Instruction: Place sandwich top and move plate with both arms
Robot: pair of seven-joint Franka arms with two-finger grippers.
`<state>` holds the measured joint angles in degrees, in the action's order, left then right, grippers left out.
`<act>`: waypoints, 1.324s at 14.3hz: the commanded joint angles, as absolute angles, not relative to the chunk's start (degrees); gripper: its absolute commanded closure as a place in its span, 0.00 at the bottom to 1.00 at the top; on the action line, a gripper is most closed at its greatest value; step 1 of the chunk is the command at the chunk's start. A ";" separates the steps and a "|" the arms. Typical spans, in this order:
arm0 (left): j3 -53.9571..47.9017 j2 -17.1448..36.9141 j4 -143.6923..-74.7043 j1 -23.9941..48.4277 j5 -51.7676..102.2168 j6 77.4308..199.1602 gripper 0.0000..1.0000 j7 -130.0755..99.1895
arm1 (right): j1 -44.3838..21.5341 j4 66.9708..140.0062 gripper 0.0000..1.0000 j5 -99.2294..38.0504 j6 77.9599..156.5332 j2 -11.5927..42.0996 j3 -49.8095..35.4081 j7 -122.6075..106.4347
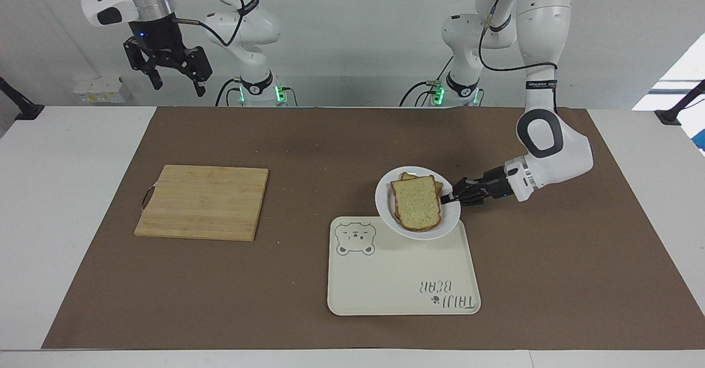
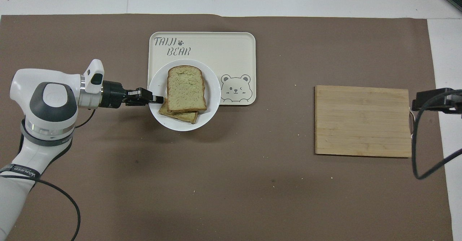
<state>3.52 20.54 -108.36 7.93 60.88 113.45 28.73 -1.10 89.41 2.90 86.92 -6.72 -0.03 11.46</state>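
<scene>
White plate [image 1: 385, 203] with sandwich top [image 1: 417, 203], rim pinched by left tool [image 1: 447, 197], over tray [image 1: 385, 285].

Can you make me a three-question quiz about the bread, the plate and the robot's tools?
1. Where is the plate?
A. on the cutting board
B. partly over the tray's edge
C. on bare white table

2. How many bread slices are stacked on it?
A. one
B. two
C. four

3. What is the left tool doing?
A. gripping the plate's rim
B. hanging open up high
C. holding bread

Answers: B, the plate overlaps the tray's robot-side edge; B, a lower slice peeks from under the sandwich top; A, it is shut on the rim.
</scene>
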 commanded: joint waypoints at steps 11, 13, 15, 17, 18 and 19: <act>2.99 36.04 -89.56 13.36 56.08 123.22 0.88 18.72 | -0.35 93.78 0.00 1.14 89.39 -6.42 0.88 4.04; 2.90 35.86 -89.56 13.01 55.46 123.66 0.00 18.46 | -0.35 93.87 0.00 0.36 89.38 -6.42 0.88 4.13; 3.51 35.34 -89.47 12.57 52.49 122.88 0.00 18.72 | -0.35 94.48 0.00 -1.31 89.47 -6.42 0.88 4.22; 4.30 33.67 -90.08 12.13 49.75 122.70 0.00 18.11 | -0.26 94.57 0.00 -1.32 88.95 -6.50 0.88 3.96; 4.65 33.23 -90.26 12.04 49.66 122.70 0.00 17.84 | -0.35 94.57 0.00 -1.14 88.86 -6.50 0.97 3.96; 5.01 32.53 -90.44 12.04 49.57 122.70 0.00 17.75 | -0.35 94.66 0.00 -1.06 88.94 -6.59 0.88 3.87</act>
<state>4.48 34.65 -89.53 12.24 51.40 122.97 19.30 -1.13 93.61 0.09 88.27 -6.03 1.16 5.92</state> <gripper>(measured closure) 0.269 0.000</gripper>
